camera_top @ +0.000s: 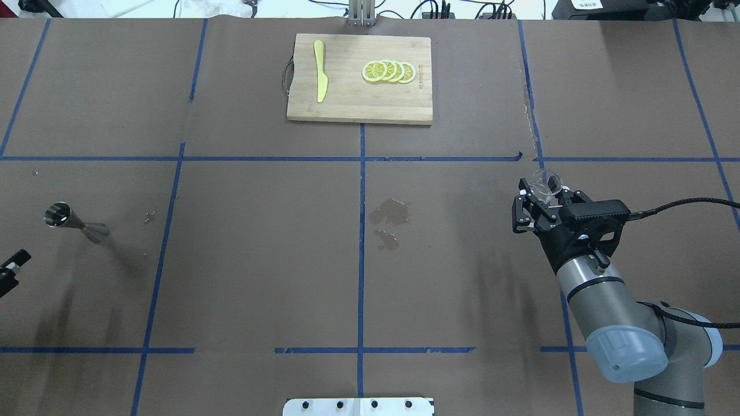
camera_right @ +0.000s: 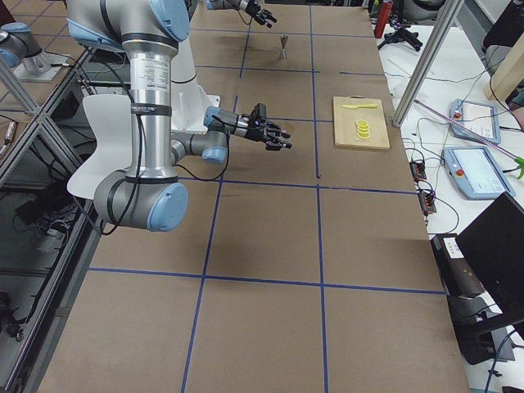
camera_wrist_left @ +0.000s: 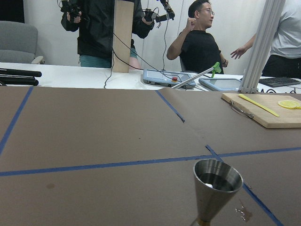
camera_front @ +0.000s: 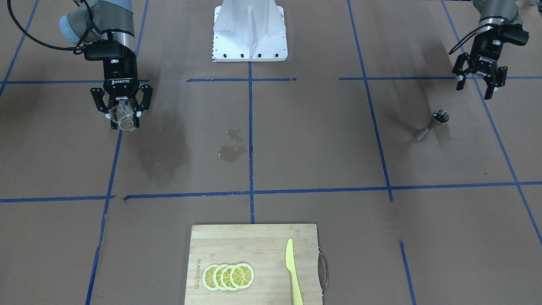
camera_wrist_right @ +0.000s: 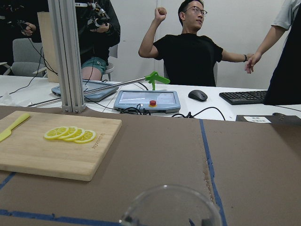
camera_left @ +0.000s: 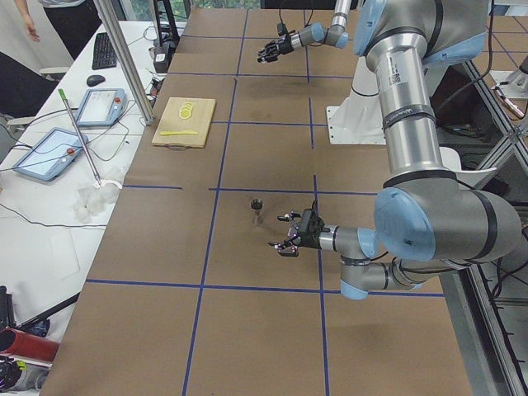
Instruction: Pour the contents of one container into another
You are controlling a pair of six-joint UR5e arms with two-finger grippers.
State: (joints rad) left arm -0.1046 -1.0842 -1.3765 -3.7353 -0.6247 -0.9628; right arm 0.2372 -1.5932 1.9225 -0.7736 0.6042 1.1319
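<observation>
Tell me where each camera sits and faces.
Front-facing: across the table, facing the robot's base; right gripper holds the glass cup view-left, left gripper view-right.
Overhead: behind the robot, looking forward; right arm shows.
Exterior left: table's left end; left arm near, by the jigger.
Exterior right: opposite end; right arm near.
Left wrist: faces the jigger; no arm visible.
Right wrist: faces the cutting board; glass cup rim below.
Both wrist views show the cutting board.

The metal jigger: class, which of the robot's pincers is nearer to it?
Left. The left pincer hangs open close to the jigger, on the robot's side of it; the right pincer, gripping the glass cup, is far across the table.
</observation>
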